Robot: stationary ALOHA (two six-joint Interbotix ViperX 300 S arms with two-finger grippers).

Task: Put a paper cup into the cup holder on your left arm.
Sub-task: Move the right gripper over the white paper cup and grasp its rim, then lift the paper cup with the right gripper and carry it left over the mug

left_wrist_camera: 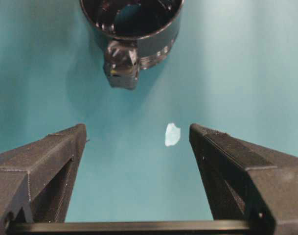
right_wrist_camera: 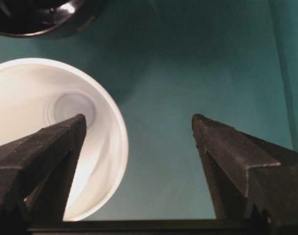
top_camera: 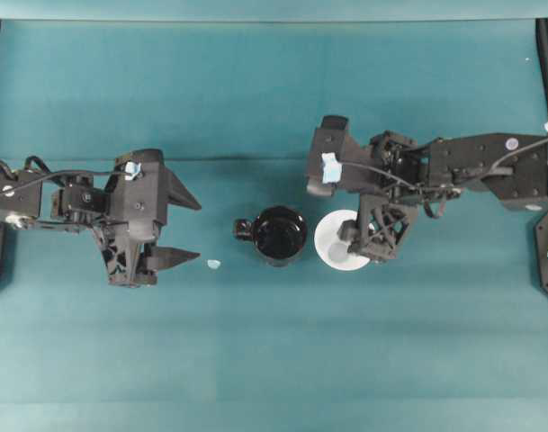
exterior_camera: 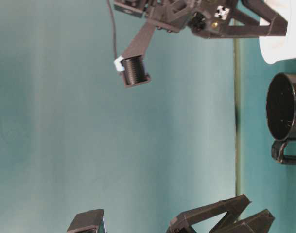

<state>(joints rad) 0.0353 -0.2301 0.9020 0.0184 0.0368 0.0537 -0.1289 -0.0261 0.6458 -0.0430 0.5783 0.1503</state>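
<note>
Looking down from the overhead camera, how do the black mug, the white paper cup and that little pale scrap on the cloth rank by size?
1. Black mug and white paper cup: alike in width; the cup is partly hidden by the right gripper.
2. Pale scrap: smallest.

No words or numbers to read

The pale-blue tape tag (top_camera: 131,169) on the left arm (top_camera: 76,198) has no writing that can be made out, and the paper cup (top_camera: 336,241) and the black cup holder (top_camera: 279,235) carry no letters or signs.
</note>
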